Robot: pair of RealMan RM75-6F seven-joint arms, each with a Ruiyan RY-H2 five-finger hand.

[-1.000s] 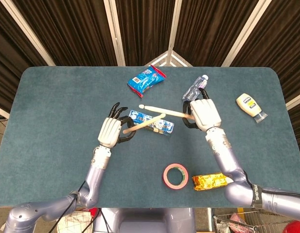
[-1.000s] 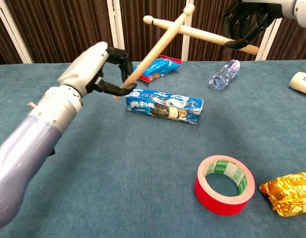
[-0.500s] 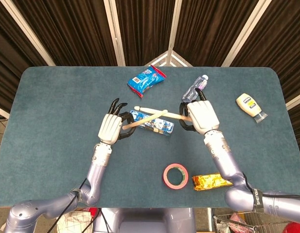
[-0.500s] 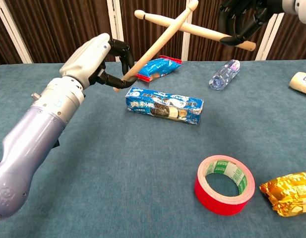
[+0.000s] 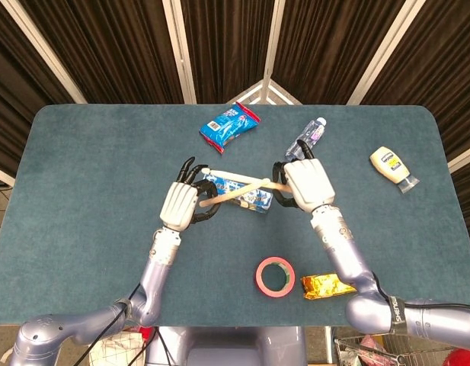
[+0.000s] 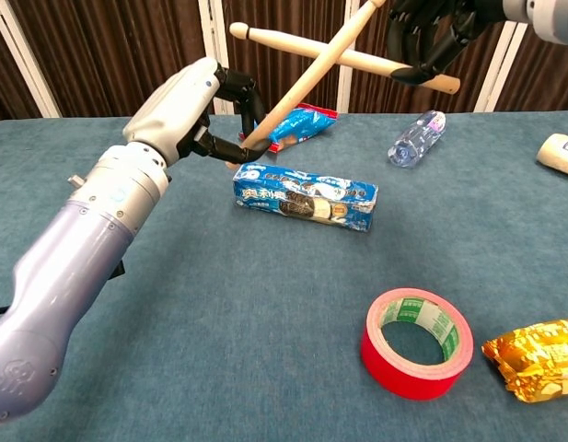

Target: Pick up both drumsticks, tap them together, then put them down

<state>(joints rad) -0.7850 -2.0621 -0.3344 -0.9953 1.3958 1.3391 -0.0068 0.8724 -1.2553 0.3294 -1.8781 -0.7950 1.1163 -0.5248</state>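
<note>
I have one drumstick in each hand, both lifted above the table near the middle of the head view. My left hand [image 5: 181,204] has its fingers curled round the butt of the left drumstick [image 6: 311,78], which slants up and to the right. My right hand [image 5: 307,181] is closed round the right drumstick [image 6: 307,49], which runs leftward with its tip at the upper centre of the chest view. The two sticks cross in an X between my hands; they look to be touching at the crossing, though I cannot be sure from these angles.

Below them on the teal table [image 5: 82,191] lies a blue cookie pack [image 6: 305,196]. A blue snack bag [image 5: 230,123] and a water bottle [image 6: 417,138] lie further up; a mayonnaise bottle [image 5: 393,167] sits at the right. Red tape [image 6: 417,342] and a gold packet [image 6: 537,357] lie at the lower right.
</note>
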